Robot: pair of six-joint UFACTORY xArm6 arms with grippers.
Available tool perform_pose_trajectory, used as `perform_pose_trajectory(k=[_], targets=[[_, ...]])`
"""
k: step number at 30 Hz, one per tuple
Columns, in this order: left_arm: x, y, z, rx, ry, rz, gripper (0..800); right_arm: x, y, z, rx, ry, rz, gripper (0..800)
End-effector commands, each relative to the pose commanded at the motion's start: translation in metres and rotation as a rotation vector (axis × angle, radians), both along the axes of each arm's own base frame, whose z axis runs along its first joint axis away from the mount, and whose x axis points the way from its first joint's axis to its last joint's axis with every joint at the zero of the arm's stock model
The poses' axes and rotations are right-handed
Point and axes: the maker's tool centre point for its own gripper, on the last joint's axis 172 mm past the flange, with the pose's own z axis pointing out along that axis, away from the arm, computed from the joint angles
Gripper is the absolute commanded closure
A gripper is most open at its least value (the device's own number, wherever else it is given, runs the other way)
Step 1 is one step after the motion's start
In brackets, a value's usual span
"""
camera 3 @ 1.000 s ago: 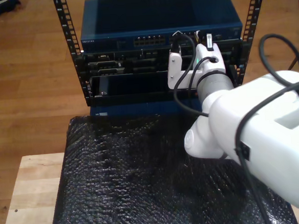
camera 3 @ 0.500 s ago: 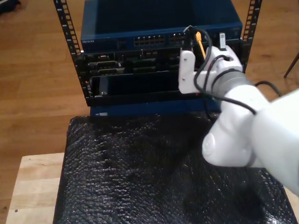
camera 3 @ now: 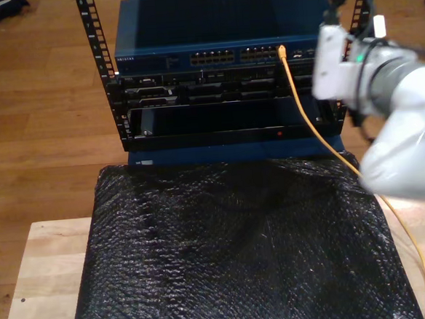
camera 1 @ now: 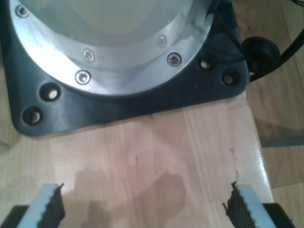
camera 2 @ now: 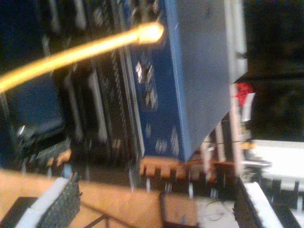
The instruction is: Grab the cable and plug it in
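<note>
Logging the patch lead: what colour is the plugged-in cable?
Yellow-orange cable, clearest in the exterior view.

one cable (camera 3: 306, 116), one switch (camera 3: 226, 34), one mat (camera 3: 234, 253)

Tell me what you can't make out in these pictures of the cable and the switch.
- Plug seating: the cable reaches the switch, but the port is too small in the exterior view and blurred in the second wrist view.
- Cable's far end: cut off at the exterior view's bottom edge.
- My second gripper: pads partly cropped, motion blur.
</note>
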Motion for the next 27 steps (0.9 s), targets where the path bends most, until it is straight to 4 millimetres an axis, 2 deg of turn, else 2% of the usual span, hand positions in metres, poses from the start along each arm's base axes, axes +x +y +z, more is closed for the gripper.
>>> perform_pose_trajectory(k=[6,8,11,15,18,21,27], targets=[[0.0,0.0,0.0,-0.002,0.0,0.0,0,-0.001,-0.029,-0.006,-0.13,0.11,0.048,2],[0.0,0.0,0.0,-0.002,0.0,0.0,0,-0.004,-0.049,-0.013,-0.181,0.155,0.047,2],[0.0,0.0,0.0,-0.002,0.0,0.0,0,-0.008,-0.087,-0.014,-0.244,0.202,0.019,3],[0.0,0.0,0.0,-0.002,0.0,0.0,0,-0.017,-0.122,-0.02,-0.336,0.292,0.034,3],[0.0,0.0,0.0,-0.002,0.0,-0.001,0,-0.034,-0.159,-0.031,-0.389,0.378,0.042,2],[0.0,0.0,0.0,-0.002,0.0,0.0,0,-0.053,-0.185,-0.038,-0.432,0.474,0.081,1],[0.0,0.0,0.0,-0.002,0.0,0.0,0,-0.113,-0.23,-0.062,-0.424,0.678,0.201,0]])
